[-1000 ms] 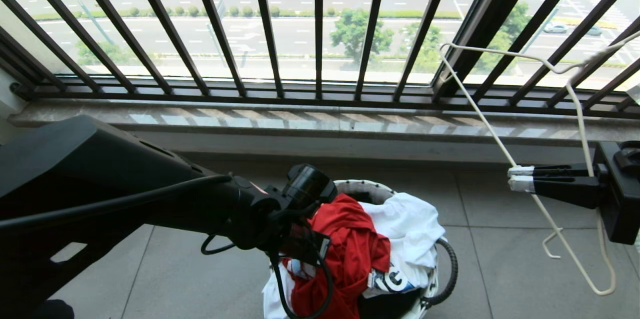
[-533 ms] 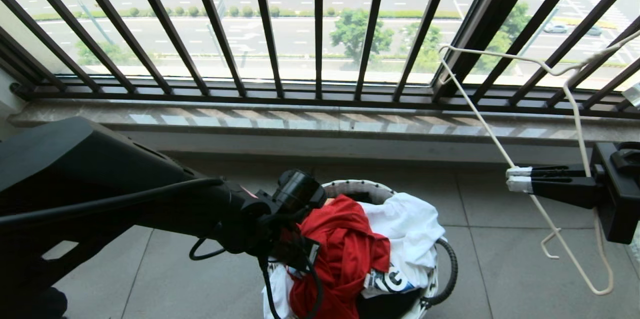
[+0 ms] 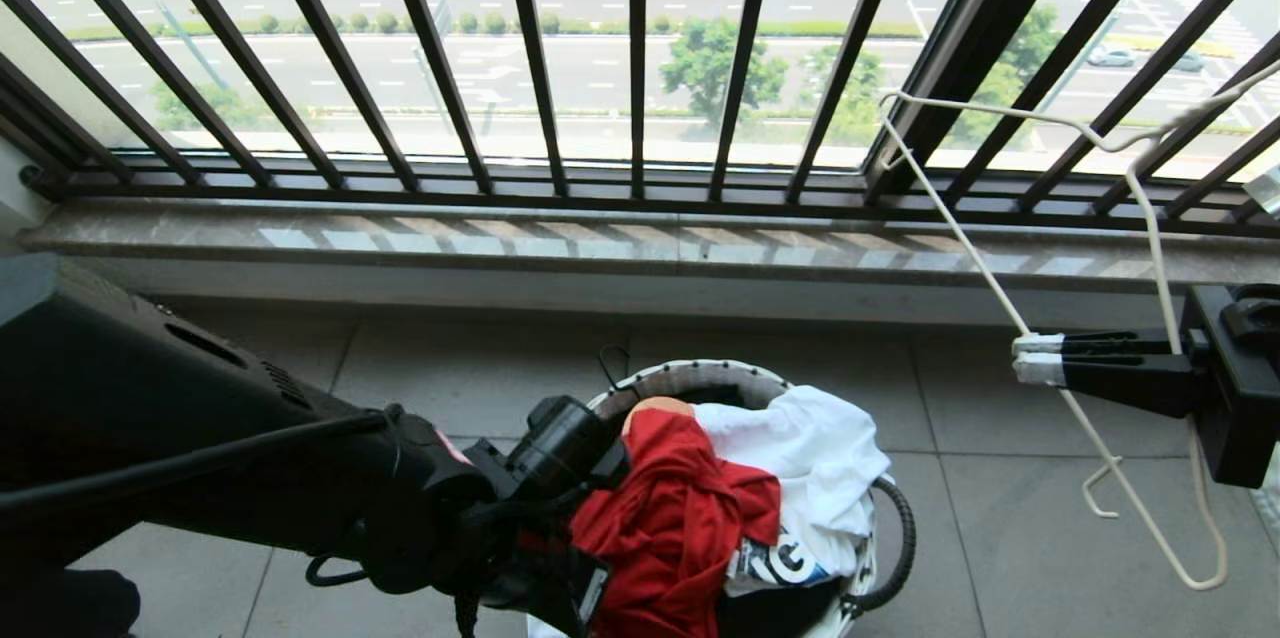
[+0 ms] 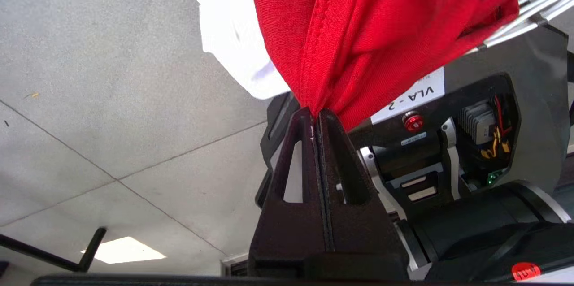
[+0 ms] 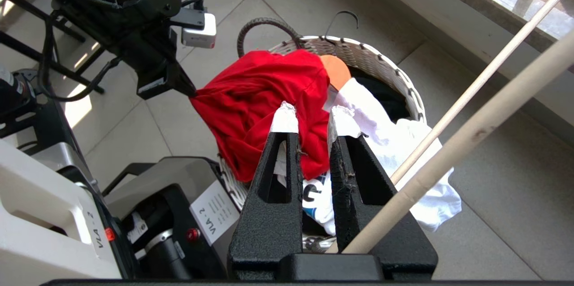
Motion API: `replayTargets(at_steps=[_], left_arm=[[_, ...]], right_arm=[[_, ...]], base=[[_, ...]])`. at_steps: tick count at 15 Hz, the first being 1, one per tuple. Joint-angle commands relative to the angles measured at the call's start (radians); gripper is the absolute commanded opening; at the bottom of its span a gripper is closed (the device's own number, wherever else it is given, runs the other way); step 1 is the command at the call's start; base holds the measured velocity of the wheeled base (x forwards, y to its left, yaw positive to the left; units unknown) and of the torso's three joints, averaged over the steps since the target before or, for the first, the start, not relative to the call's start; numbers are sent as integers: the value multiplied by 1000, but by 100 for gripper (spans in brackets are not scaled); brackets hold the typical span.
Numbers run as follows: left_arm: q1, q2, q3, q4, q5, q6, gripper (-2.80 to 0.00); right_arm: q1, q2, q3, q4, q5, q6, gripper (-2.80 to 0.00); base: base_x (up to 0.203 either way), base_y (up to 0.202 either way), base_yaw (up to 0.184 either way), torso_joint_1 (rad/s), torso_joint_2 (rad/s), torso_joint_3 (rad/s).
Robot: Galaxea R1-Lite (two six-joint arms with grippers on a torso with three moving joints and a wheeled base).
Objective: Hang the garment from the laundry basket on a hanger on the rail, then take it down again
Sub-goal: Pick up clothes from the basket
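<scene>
Red garment, one basket

It was a home's tiled balcony. A barred window railing stood far, overlooking a road. A laundry basket sat near.

white garment, dark barred window railing, grey floor tiles, stone sill

Bright daylight is streaming in through the barred window railing, laying striped shadows along the stone sill. The street outside is looking hazy and washed out. Bars are bowing outward toward the head view's edges. In the left wrist view, the white garment is blurring and glaring, and a sunlit patch is glowing on the floor tiles.
</scene>
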Motion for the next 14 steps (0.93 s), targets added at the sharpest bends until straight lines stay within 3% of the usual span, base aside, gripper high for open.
replayTargets(at_steps=[1, 5, 8, 11, 14], left_arm=[[-62, -66, 84, 2, -14, -3, -280], [-136, -86, 185, 0, -38, -17, -280], [-139, -117, 214, 0, -38, -27, -280], [-131, -108, 228, -1, -33, -27, -280], [-57, -98, 215, -9, -28, -38, -280]], right_arm=[[0, 1, 0, 0, 5, -4, -280], [0, 2, 0, 0, 4, -4, -280], [0, 2, 0, 0, 4, -2, -280], [0, 7, 0, 0, 4, -4, -280], [0, 8, 0, 0, 4, -4, -280]], base=[[0, 0, 0, 0, 0, 0], [0, 0, 0, 0, 0, 0], [0, 0, 0, 0, 0, 0], [0, 0, 0, 0, 0, 0], [0, 0, 0, 0, 0, 0]])
